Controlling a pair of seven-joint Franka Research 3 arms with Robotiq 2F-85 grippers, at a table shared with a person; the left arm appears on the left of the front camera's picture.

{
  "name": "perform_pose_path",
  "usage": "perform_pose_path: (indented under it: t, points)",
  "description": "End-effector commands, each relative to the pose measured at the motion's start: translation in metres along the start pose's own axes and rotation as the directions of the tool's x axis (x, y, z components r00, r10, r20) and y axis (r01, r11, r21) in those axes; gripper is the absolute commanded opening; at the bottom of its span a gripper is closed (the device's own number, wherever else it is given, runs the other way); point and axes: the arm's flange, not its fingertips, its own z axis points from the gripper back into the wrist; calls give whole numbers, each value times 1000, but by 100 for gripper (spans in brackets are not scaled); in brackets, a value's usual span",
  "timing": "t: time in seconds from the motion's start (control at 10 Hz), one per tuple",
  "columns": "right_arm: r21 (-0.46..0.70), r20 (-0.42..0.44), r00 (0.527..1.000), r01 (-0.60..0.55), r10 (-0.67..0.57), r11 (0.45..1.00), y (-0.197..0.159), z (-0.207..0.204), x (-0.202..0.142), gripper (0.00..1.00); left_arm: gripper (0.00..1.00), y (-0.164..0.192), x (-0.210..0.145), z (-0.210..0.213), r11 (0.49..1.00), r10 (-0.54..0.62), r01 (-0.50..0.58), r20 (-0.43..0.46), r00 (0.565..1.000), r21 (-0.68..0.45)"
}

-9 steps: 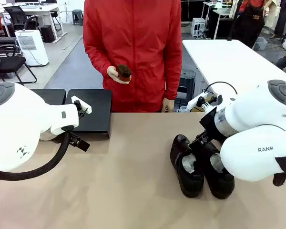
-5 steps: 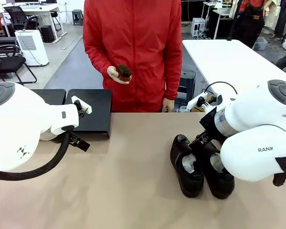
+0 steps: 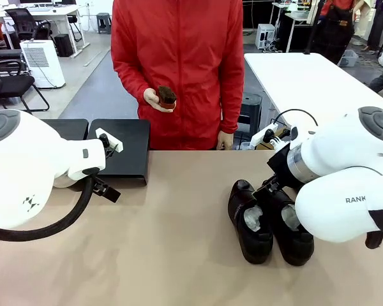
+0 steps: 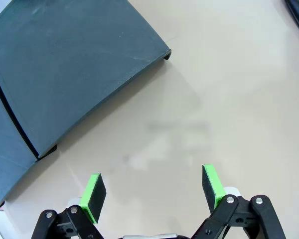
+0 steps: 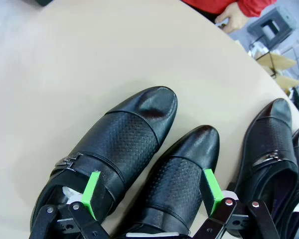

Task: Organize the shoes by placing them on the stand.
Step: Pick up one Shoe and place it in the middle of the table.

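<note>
So the right gripper (image 5: 152, 191) hangs wide open over the shoes (image 5: 184, 164) near the right edge of the table (image 3: 179, 268), probably lining up a grab, while the left gripper (image 4: 152, 188) hovers just as wide beside the stand (image 4: 74, 74).

The right gripper (image 5: 152, 193) hangs wide open over the buckled shoe (image 5: 114, 139), one green pad (image 5: 92, 194) above its strap. A second shoe (image 5: 184, 164) lies against the buckled shoe, two more shoes (image 5: 266, 144) beyond that, and a person's hand (image 5: 233, 19) well past its toe
</note>
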Motion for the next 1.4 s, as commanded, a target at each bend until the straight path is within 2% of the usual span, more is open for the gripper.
perform_pose_path:
  t: [0.0,0.4,0.5,0.7,0.9,1.0,1.2,1.3]
  points:
    - [0,0,1000,1,-1,1000,0,0,0,100,100,0,0,0,1000,0,0,0,1000,0]
    - [0,0,1000,0,0,1000,0,0,0,100,100,0,0,0,1000,0,0,0,1000,0]
    - [-25,35,999,-28,29,999,-3,13,-2,100,100,0,0,0,1000,0,0,0,1000,0]
    - [-23,103,995,-6,8,1000,-25,61,-4,100,100,15,6,42,1000,12,-14,76,997,20]
    - [1,187,981,48,-47,999,-51,104,-14,100,100,31,9,88,1000,-2,6,140,990,-26]
    - [27,202,976,74,-78,997,-63,120,-23,100,100,41,6,110,998,3,8,175,985,-63]
    - [190,256,956,97,-144,977,-89,148,-47,100,100,60,-11,148,982,44,6,261,964,-187]
    - [226,334,931,74,-149,971,-98,162,-59,100,100,65,-21,164,989,70,-25,308,949,-149]
